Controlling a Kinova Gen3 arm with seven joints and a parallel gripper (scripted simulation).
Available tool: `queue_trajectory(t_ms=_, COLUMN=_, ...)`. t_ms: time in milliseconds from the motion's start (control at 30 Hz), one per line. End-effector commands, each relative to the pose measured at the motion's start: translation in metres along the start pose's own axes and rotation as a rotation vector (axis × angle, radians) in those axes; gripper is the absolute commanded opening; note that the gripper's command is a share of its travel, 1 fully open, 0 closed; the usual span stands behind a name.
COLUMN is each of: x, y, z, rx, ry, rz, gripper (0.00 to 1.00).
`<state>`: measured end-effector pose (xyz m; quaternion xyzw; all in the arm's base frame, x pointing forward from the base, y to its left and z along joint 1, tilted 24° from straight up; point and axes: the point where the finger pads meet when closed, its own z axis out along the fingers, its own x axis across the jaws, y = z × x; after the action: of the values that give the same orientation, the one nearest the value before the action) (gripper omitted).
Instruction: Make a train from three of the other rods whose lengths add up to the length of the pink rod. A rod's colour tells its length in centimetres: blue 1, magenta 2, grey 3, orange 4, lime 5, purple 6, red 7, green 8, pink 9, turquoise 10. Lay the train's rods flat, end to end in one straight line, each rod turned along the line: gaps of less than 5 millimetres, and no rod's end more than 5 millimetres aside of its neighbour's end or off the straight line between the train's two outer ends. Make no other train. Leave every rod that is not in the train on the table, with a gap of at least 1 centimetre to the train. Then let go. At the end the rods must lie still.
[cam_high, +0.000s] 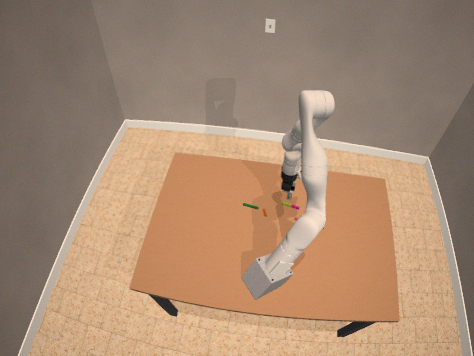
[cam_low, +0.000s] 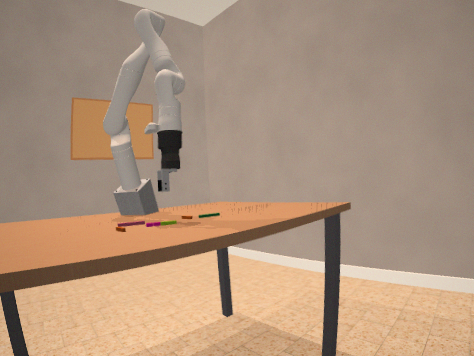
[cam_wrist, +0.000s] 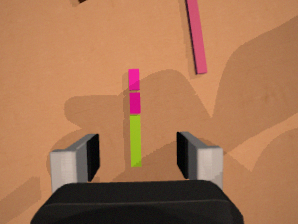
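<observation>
In the wrist view a lime rod (cam_wrist: 135, 141) lies flat in one straight line with two magenta rods (cam_wrist: 135, 103) (cam_wrist: 133, 79) beyond it, end to end, with only thin seams between them. The pink rod (cam_wrist: 196, 35) lies apart at the upper right, at a slight angle. My gripper (cam_wrist: 138, 149) is open and empty, hanging above the near end of the lime rod, one finger on each side and clear of it. In the top view the gripper (cam_high: 289, 189) hovers over the lime rod (cam_high: 286, 204). In the exterior view it (cam_low: 163, 184) is well above the table.
A green rod (cam_high: 250, 205) and an orange rod (cam_high: 265, 212) lie left of the line, well apart from it. The exterior view shows another short orange rod (cam_low: 120, 229) near the pink rod (cam_low: 131, 223). The arm's base (cam_high: 265, 277) stands at the table's front.
</observation>
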<state>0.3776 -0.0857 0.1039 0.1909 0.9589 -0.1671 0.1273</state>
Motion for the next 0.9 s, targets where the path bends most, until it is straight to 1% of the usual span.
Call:
queue_trajectory(t_ms=0, x=-0.002, y=0.007, z=-0.010, rx=-0.016, ry=-0.011, rz=-0.007, gripper=1.00)
queue_trajectory(t_ms=33, x=-0.002, y=0.007, z=-0.010, rx=-0.016, ry=-0.011, rz=-0.007, gripper=1.00)
queue_trajectory(t_ms=367, x=-0.002, y=0.006, z=-0.058, rx=-0.016, ry=-0.011, rz=-0.007, gripper=1.00)
queue_trajectory(t_ms=500, x=-0.002, y=0.006, z=-0.072, rx=-0.016, ry=-0.011, rz=-0.007, gripper=1.00)
queue_trajectory(t_ms=700, x=-0.002, y=0.006, z=-0.080, rx=-0.016, ry=-0.011, rz=-0.007, gripper=1.00)
queue_trajectory(t_ms=867, x=-0.002, y=0.006, z=-0.081, rx=-0.016, ry=-0.011, rz=-0.007, gripper=1.00)
